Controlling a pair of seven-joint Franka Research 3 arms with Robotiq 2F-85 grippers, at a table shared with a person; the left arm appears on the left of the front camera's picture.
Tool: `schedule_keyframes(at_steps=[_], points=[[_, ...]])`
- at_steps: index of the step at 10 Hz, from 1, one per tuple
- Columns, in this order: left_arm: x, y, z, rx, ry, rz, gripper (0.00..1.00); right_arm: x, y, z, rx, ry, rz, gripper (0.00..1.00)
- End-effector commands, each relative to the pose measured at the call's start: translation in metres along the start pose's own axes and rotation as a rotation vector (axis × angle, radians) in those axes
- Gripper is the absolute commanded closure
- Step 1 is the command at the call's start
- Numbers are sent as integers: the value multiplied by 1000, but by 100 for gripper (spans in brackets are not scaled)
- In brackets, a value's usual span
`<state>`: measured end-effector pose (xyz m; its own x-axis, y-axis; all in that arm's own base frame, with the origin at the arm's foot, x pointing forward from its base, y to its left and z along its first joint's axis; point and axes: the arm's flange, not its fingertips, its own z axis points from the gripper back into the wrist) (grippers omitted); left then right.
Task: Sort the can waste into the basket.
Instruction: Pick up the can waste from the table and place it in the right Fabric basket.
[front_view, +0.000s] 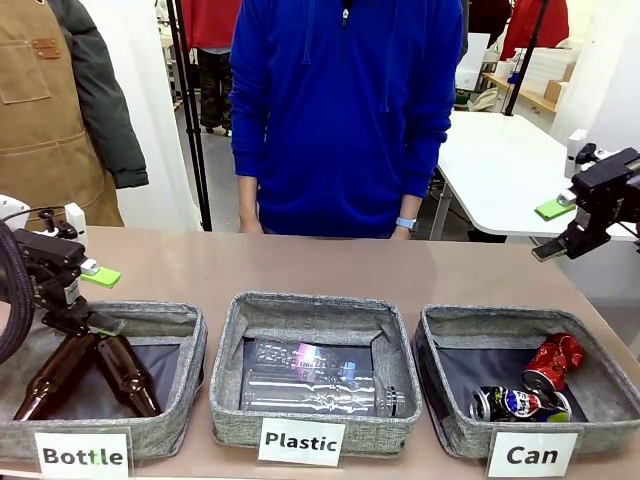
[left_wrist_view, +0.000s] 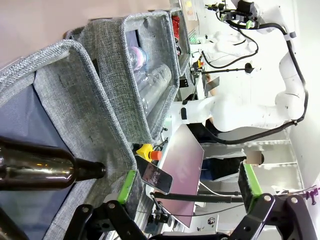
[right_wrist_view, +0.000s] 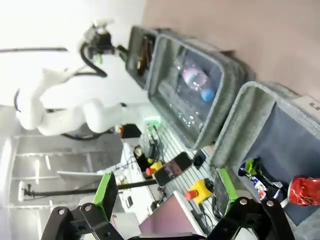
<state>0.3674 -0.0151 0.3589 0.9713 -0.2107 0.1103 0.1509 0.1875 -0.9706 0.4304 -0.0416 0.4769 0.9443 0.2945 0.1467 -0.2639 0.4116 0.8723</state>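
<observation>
Both crushed cans lie in the grey basket (front_view: 455, 345) labelled "Can" at the front right: the shiny red can (front_view: 553, 362) at the back, the dark blue can (front_view: 518, 403) in front of it. The right wrist view shows the same basket (right_wrist_view: 250, 125) with the red can (right_wrist_view: 305, 191) and the blue can (right_wrist_view: 255, 175) inside. My right gripper (front_view: 548, 232) hangs open and empty above and behind the basket, at the table's right edge; its jaws (right_wrist_view: 165, 192) stand wide apart. My left gripper (front_view: 105, 300) is open and empty over the "Bottle" bin, with its green pads (left_wrist_view: 128, 186) spread.
The "Bottle" bin (front_view: 190, 340) at the left holds two brown glass bottles (front_view: 125, 375). The middle "Plastic" bin (front_view: 225, 350) holds clear plastic bottles (front_view: 315, 385). A person in a blue hoodie (front_view: 345, 110) stands at the far edge. Bare tabletop (front_view: 300, 265) lies behind the bins.
</observation>
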Motion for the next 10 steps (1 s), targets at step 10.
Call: schedule_keyframes(at_steps=[10], points=[[-3, -3, 3, -6, 10, -4, 0, -5, 7, 2, -50, 64, 97, 0]])
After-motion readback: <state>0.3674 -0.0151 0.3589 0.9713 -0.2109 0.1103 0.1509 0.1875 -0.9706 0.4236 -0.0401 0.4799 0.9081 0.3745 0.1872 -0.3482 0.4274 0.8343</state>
